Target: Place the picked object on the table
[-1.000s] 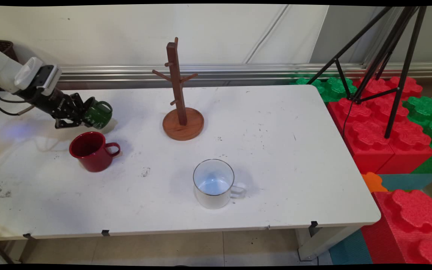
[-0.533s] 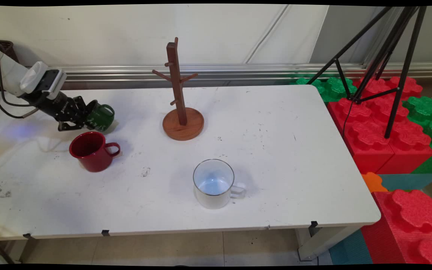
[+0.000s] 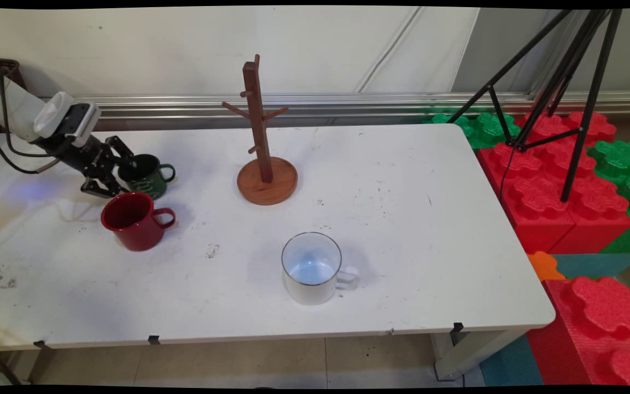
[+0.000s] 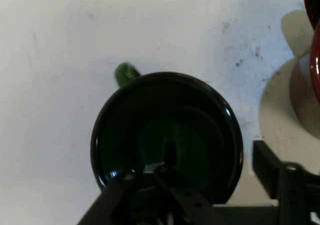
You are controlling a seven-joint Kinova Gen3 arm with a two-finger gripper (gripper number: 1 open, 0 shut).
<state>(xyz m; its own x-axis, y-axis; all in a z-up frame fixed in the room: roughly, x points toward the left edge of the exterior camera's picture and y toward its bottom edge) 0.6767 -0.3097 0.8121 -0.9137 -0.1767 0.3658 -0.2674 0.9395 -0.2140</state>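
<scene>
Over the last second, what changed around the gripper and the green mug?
The green mug, held tilted above the table a second ago, now stands upright on the table. The gripper has opened: one finger is inside the rim, one outside. The red mug, white mug and mug tree stayed put.

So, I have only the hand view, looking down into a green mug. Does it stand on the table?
Observer: In the main view the green mug stands upright on the table, its handle pointing away from the gripper.
Operator: What is the red shape at my right edge?
Observer: A red mug, upright, just nearer the table's near side.
Operator: Anything else there?
Observer: A wooden mug tree and a white mug, farther right.
</scene>
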